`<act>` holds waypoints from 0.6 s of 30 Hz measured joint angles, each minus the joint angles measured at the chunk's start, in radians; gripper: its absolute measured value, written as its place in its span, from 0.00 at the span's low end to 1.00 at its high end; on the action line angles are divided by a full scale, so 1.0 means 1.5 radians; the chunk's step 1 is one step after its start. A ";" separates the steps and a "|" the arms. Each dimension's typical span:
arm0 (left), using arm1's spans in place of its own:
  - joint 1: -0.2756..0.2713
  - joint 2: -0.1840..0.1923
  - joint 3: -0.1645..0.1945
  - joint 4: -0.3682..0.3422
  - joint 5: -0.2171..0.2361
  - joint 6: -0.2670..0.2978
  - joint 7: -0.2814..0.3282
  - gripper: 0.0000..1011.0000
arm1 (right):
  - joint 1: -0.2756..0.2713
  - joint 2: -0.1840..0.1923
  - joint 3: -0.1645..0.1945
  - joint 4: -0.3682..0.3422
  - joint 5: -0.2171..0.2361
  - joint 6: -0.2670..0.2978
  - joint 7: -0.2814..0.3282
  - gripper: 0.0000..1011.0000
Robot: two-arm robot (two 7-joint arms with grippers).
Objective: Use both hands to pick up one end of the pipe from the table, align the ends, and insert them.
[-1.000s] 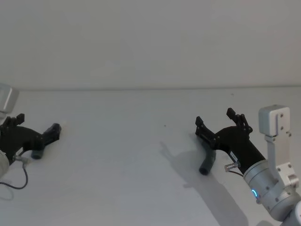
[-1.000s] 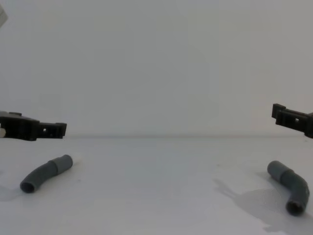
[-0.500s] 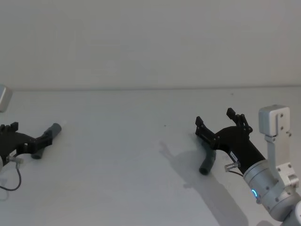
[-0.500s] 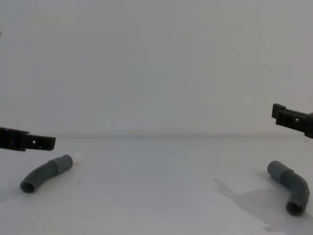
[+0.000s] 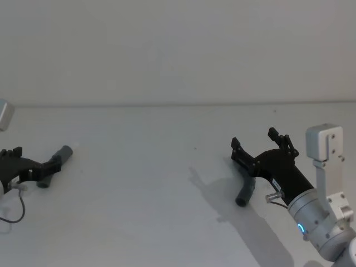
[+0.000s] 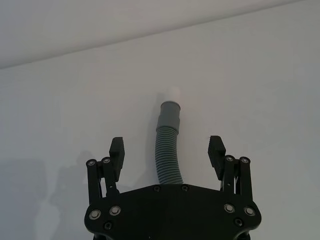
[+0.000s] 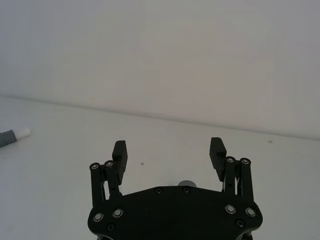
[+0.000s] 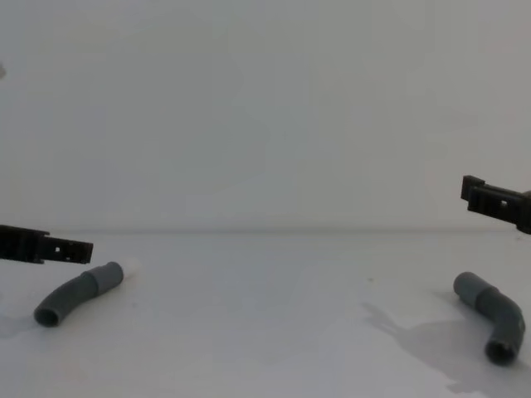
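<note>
Two dark grey bent pipe pieces lie far apart on the white table (image 5: 139,189). The left piece (image 5: 62,153) (image 8: 77,293) has a ribbed body, a collar and a short white tip (image 6: 174,93). My left gripper (image 5: 36,158) (image 6: 167,147) is open and low, its fingers straddling the ribbed part (image 6: 167,155) without closing on it. The right piece (image 5: 245,192) (image 8: 494,318) lies with its open end toward me. My right gripper (image 5: 253,139) (image 7: 168,149) (image 8: 474,192) hovers open above it, holding nothing.
The wall meets the table along the far edge (image 5: 178,104). A wide bare stretch of table separates the two pieces. The left piece with its white tip (image 7: 12,135) shows far off in the right wrist view. A thin cable (image 5: 14,214) hangs by the left arm.
My left gripper has dropped lower and drawn back to the left, uncovering more of the left piece. The right gripper and both pieces have stayed put.
</note>
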 joint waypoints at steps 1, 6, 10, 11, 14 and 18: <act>-0.002 -0.001 0.001 0.002 0.000 0.001 -0.001 0.99 | 0.000 0.000 0.000 0.000 0.000 0.000 0.000 0.99; -0.013 -0.004 0.006 0.019 0.002 0.004 -0.008 0.99 | 0.000 0.000 0.000 0.000 0.000 0.000 0.000 0.99; -0.022 -0.004 0.012 0.029 0.007 0.007 -0.013 0.99 | 0.000 0.000 0.000 0.000 0.000 0.000 0.000 0.99; -0.023 -0.004 0.013 0.032 0.008 0.008 -0.014 0.99 | 0.000 0.000 0.000 0.000 0.000 0.000 0.000 0.99; -0.031 -0.003 0.019 0.041 0.014 0.010 -0.019 0.99 | 0.000 0.000 0.000 0.000 0.000 0.000 0.000 0.99; -0.046 -0.001 0.031 0.056 0.025 0.009 -0.028 0.99 | 0.000 0.000 0.000 0.000 0.000 0.000 0.000 0.99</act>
